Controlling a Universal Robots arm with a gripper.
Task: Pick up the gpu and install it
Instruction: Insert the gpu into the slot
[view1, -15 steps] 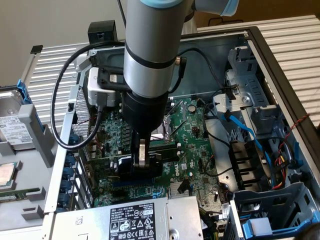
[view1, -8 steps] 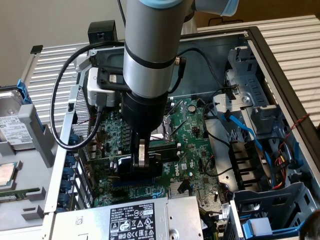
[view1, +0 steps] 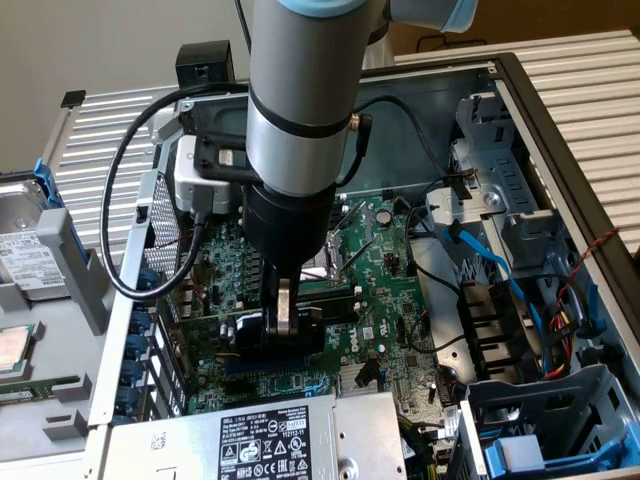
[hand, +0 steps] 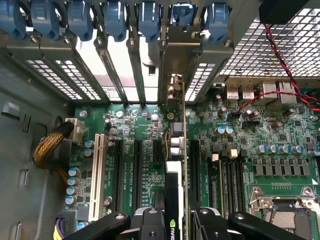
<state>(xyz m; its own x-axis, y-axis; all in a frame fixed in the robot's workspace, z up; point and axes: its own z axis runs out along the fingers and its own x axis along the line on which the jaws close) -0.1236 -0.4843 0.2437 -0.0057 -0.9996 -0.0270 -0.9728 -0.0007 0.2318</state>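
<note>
The claw (hand: 172, 220) is clamped on the gpu (hand: 175, 190), holding it edge-on and upright deep inside the open computer case (view1: 520, 90), right over the green motherboard (hand: 280, 150). The card stands among the expansion slots, its metal bracket end toward the rear slot covers (hand: 127, 65). The silver power supply box (view1: 250, 440) sits just beside the arm.

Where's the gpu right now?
The gpu stands on edge in the pincer, over the motherboard's expansion slots, its bracket end toward the rear slot openings.
</note>
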